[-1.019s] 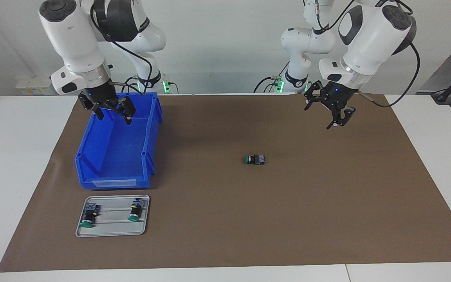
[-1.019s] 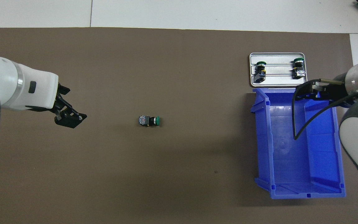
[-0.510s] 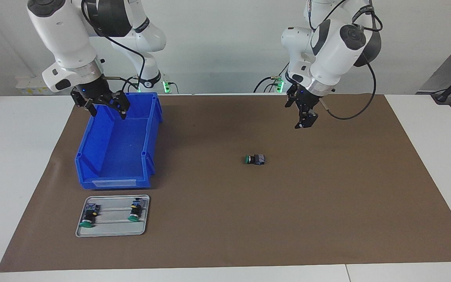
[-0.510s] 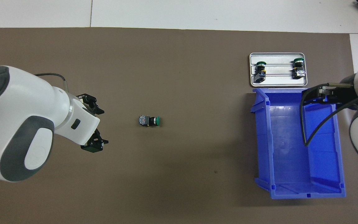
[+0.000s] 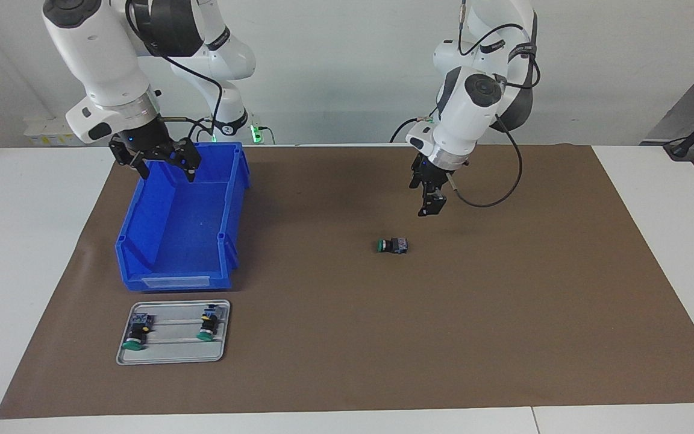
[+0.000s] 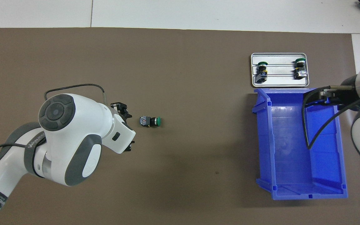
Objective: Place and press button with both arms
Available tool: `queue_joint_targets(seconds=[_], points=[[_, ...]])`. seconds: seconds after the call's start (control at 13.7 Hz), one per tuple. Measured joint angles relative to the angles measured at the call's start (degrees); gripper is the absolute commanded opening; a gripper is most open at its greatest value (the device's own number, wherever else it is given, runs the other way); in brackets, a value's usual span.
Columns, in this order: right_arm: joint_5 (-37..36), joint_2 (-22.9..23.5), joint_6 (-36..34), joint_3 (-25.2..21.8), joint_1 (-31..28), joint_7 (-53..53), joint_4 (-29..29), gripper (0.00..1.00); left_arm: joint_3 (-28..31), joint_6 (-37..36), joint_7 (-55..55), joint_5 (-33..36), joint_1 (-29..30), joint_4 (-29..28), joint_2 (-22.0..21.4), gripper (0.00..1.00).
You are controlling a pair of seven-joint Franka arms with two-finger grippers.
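A button (image 5: 392, 245) (image 6: 150, 121) with a green cap lies on its side on the brown mat (image 5: 503, 313), about mid-table. My left gripper (image 5: 426, 207) hangs over the mat just beside the button's terminal end, toward the left arm's end of the table, and does not touch it. In the overhead view its fingers (image 6: 122, 109) show spread apart on either side of the wrist, with nothing between them. My right gripper (image 5: 167, 172) (image 6: 320, 93) hovers open and empty over the blue bin (image 5: 142, 241), at the bin's end farthest from the robots.
A grey metal tray (image 5: 172, 355) (image 6: 280, 82) lies just past the bin's end farthest from the robots and holds two more green-capped buttons (image 5: 136, 334) (image 5: 207, 325). The blue bin (image 6: 292, 175) has nothing in it. White table (image 5: 21, 241) borders the mat.
The left arm has swung in from its end of the table, turned its wrist and brought its gripper down beside the button. The right gripper rose slightly over the bin, then held still.
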Motion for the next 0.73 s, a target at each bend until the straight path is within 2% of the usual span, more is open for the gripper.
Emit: queue_joint_targets(seconds=[0.36, 0.73], points=[[0.0, 0.0, 0.0, 0.1, 0.1, -1.2, 0.0, 1.00, 0.1, 6.3, -4.5, 0.0, -2.3, 0.0, 3.2, 0.92], [0.0, 0.0, 0.0, 0.1, 0.0, -1.2, 0.0, 1.00, 0.2, 9.1, -9.0, 0.6, -5.3, 1.9, 9.0, 0.92]])
